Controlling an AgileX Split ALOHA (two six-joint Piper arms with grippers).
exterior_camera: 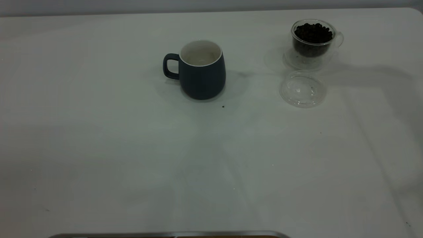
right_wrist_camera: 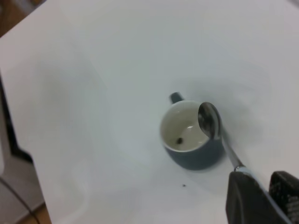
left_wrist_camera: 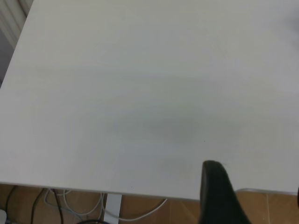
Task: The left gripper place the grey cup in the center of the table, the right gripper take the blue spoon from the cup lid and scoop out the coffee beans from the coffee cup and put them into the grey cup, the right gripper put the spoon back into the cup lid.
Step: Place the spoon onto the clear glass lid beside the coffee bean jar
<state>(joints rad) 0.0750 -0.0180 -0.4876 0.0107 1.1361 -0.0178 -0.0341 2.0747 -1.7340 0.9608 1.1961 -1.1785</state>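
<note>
- Now, starting on my left: the left gripper (left_wrist_camera: 219, 196) hangs over bare table (left_wrist_camera: 140, 93) near its edge, well away from the work; only one dark finger shows, but the gripper is open, and nothing is visibly in it.
- The grey cup (exterior_camera: 202, 71) stands upright mid-table, handle away from my right tool. Its placing looks done.
- My right gripper (right_wrist_camera: 261, 198) is clamped on the handle of the spoon (right_wrist_camera: 211, 122), whose bowl sits ahead of the fingers, high above the table. The bowl looks empty, and one coffee bean (right_wrist_camera: 180, 140) lies in the cup.
- A stray bean (exterior_camera: 223, 106) lies on the table just beside the cup.
- Farthest right, the coffee cup (exterior_camera: 313, 41) of beans and the clear cup lid (exterior_camera: 302, 89) stand close together; a careless return could knock either.
</note>
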